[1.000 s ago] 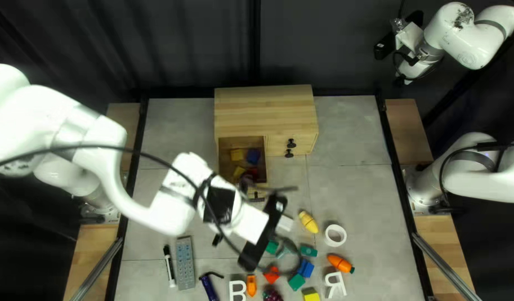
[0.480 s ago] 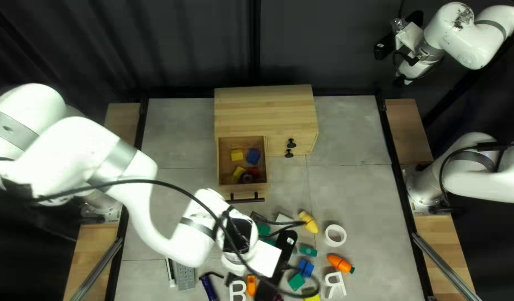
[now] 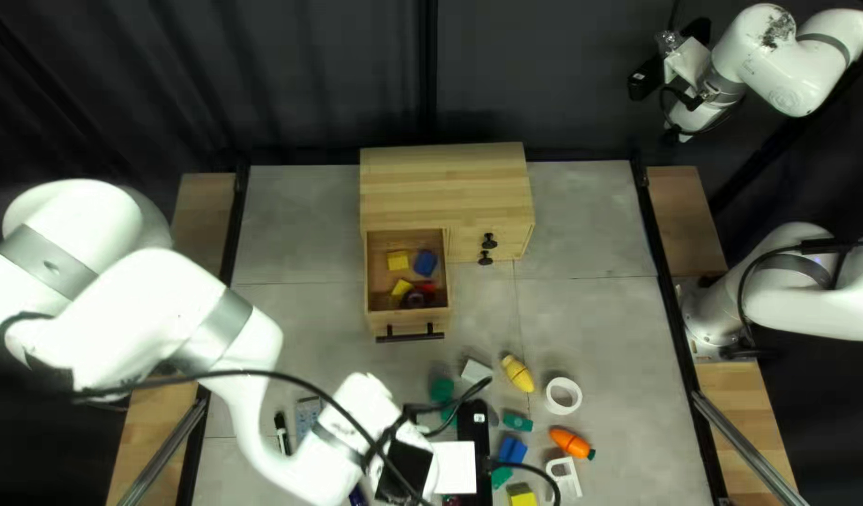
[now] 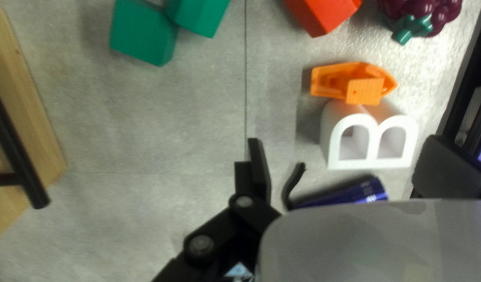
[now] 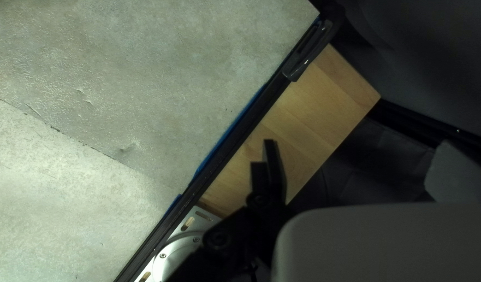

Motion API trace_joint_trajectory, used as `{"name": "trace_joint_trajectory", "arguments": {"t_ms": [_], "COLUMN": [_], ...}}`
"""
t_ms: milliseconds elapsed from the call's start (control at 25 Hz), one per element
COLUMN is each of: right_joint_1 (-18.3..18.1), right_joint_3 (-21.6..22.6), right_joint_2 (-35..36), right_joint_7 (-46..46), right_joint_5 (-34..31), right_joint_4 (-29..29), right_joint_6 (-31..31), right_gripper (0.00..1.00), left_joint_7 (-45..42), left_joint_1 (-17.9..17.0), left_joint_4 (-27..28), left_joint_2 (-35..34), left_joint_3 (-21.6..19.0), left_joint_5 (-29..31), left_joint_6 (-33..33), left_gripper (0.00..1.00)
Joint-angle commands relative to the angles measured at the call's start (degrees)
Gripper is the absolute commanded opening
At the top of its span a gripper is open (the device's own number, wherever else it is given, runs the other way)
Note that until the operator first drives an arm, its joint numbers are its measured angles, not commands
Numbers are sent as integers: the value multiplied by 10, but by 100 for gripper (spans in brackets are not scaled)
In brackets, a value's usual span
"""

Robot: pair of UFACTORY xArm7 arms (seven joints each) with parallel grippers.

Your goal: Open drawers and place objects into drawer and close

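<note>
The left gripper [image 4: 345, 140], wide open and empty, hangs near the white letter [image 4: 373, 164]; closing there could drag the orange boat [image 4: 364, 90] crowding it. The right gripper [image 5: 358, 140] gapes, empty. A low approach might bump the drawer [image 3: 409, 322], open mid-frame.

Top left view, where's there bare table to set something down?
Wide bare patches lie between the cabinet and the right rail, and between the cabinet and the left rail. It's crowded toward the view's bottom, around the carrot and blue block.
</note>
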Motion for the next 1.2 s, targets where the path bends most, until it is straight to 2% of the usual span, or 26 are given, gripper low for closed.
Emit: {"name": "trace_joint_trajectory", "arguments": {"t_ms": [40, 440, 920, 1000, 1040, 1120, 1160, 1200], "right_joint_1": [0, 0, 0, 0, 0, 0, 0, 0], "right_joint_3": [0, 0, 0, 0, 0, 0, 0, 0], "right_joint_2": [0, 0, 0, 0, 0, 0, 0, 0], "right_joint_7": [0, 0, 0, 0, 0, 0, 0, 0], "right_joint_5": [0, 0, 0, 0, 0, 0, 0, 0], "right_joint_4": [0, 0, 0, 0, 0, 0, 0, 0], "right_joint_6": [0, 0, 0, 0, 0, 0, 0, 0], "right_gripper": [100, 100, 100, 100, 100, 100, 100, 100], "left_joint_7": [-11, -37, -45, -46, -46, -44, -44, -43], "left_joint_1": [-1, -1, 0, -1, -1, 1, 1, 0], "left_joint_4": [14, 24, -6, -5, -6, -9, -10, -9], "left_joint_2": [16, 52, 52, 54, 55, 57, 57, 58], "left_joint_3": [3, 11, 10, 9, 8, 7, 6, 5], "left_joint_5": [1, -1, -6, -7, -7, -10, -10, -10], "left_joint_6": [-3, -31, -71, -73, -77, -85, -88, -87], "left_gripper": [100, 100, 100, 93, 83, 73, 49, 49]}}
